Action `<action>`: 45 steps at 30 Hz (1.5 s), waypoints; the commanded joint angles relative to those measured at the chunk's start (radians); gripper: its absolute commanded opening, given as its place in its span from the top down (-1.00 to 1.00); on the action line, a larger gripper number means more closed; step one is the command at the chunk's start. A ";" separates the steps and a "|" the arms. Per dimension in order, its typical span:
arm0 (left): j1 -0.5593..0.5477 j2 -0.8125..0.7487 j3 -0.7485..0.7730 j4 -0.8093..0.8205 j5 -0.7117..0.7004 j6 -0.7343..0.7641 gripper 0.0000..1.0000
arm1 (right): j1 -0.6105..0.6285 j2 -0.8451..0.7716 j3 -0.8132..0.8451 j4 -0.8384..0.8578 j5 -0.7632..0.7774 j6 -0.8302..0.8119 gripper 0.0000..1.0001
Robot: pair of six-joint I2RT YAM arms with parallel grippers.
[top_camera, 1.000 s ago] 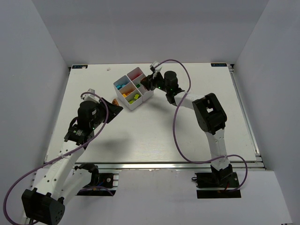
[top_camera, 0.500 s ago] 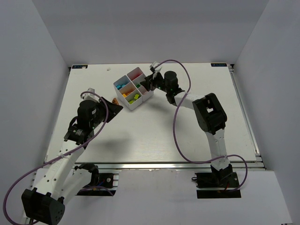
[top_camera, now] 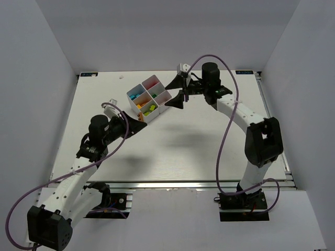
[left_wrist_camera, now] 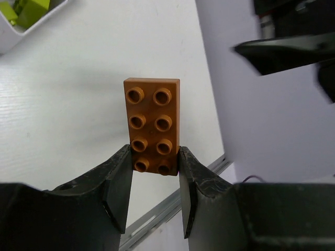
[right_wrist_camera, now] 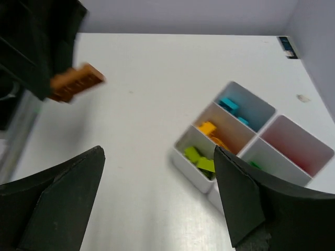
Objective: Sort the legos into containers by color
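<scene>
My left gripper (left_wrist_camera: 154, 166) is shut on the lower end of an orange eight-stud lego (left_wrist_camera: 152, 120), held above the table just short of the white divided tray (top_camera: 148, 118). In the right wrist view the same lego (right_wrist_camera: 77, 82) shows at the upper left. The tray (right_wrist_camera: 189, 175) holds blue legos (right_wrist_camera: 229, 104), orange ones (right_wrist_camera: 208, 128) and green ones (right_wrist_camera: 199, 159) in separate compartments. My right gripper (top_camera: 176, 92) hangs open and empty above the tray's right side.
The tray's corner with green legos (left_wrist_camera: 29, 9) shows at the top left of the left wrist view. The enclosure's white walls stand round the table. A metal rail runs along the table's near edge (top_camera: 172, 184).
My right gripper has opened wide and drawn up and away to the right of the tray. My left gripper has carried the orange lego closer to the tray.
</scene>
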 commanded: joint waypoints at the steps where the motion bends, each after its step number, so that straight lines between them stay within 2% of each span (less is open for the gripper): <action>1: 0.001 -0.008 -0.046 0.040 0.099 0.130 0.74 | 0.007 -0.049 0.045 -0.225 -0.128 0.080 -0.79; 2: 0.001 -0.026 -0.057 0.040 0.096 0.154 0.75 | 0.007 -0.049 0.058 -0.235 -0.128 0.214 -0.79; 4: 0.001 -0.048 -0.077 0.064 0.097 0.217 0.75 | 0.008 -0.034 0.094 -0.286 -0.207 0.344 -0.79; 5: 0.001 -0.074 -0.096 0.075 0.099 0.236 0.74 | 0.013 -0.019 0.093 -0.273 -0.224 0.504 -0.79; 6: 0.001 -0.086 -0.105 0.083 0.100 0.266 0.74 | 0.014 -0.018 0.084 -0.250 -0.253 0.588 -0.79; 8: 0.002 -0.112 -0.128 0.132 0.099 0.296 0.75 | 0.028 -0.070 -0.041 0.007 -0.241 0.773 -0.74; 9: 0.001 -0.138 -0.131 0.131 0.069 0.328 0.75 | 0.031 -0.095 -0.083 0.075 -0.173 0.890 -0.66; 11: 0.001 -0.155 -0.130 0.100 0.035 0.374 0.77 | 0.051 -0.155 -0.119 0.062 -0.068 0.895 -0.55; 12: -0.001 -0.164 -0.126 0.094 -0.005 0.388 0.78 | 0.065 -0.170 -0.102 -0.005 0.075 0.829 -0.57; 14: -0.006 -0.167 -0.125 0.028 -0.041 0.411 0.79 | 0.122 -0.190 -0.021 -0.209 0.243 0.765 -0.60; 15: -0.009 -0.175 -0.125 0.014 -0.086 0.428 0.82 | 0.148 -0.189 0.013 -0.292 0.443 0.754 -0.52; 17: -0.029 -0.187 -0.131 -0.007 -0.129 0.449 0.83 | 0.200 -0.184 0.067 -0.384 0.512 0.760 -0.56; 18: -0.038 -0.195 -0.140 -0.014 -0.159 0.455 0.84 | 0.215 -0.190 0.067 -0.390 0.589 0.774 -0.58; 21: -0.065 -0.226 -0.152 -0.037 -0.249 0.472 0.85 | 0.275 -0.206 0.088 -0.401 0.679 0.785 -0.58; 23: -0.078 -0.238 -0.159 -0.047 -0.292 0.475 0.85 | 0.321 -0.204 0.108 -0.421 0.755 0.773 -0.49; 25: -0.088 -0.241 -0.154 -0.054 -0.309 0.477 0.85 | 0.359 -0.204 0.107 -0.429 0.800 0.765 -0.43; 32: -0.101 -0.224 -0.137 -0.051 -0.325 0.471 0.85 | 0.421 -0.155 0.107 -0.398 0.814 0.756 -0.34; 41: -0.108 -0.227 -0.139 -0.049 -0.325 0.457 0.85 | 0.456 -0.074 0.153 -0.383 0.777 0.773 -0.10; 45: -0.111 -0.224 -0.137 -0.049 -0.320 0.454 0.85 | 0.458 -0.045 0.168 -0.372 0.747 0.789 -0.08</action>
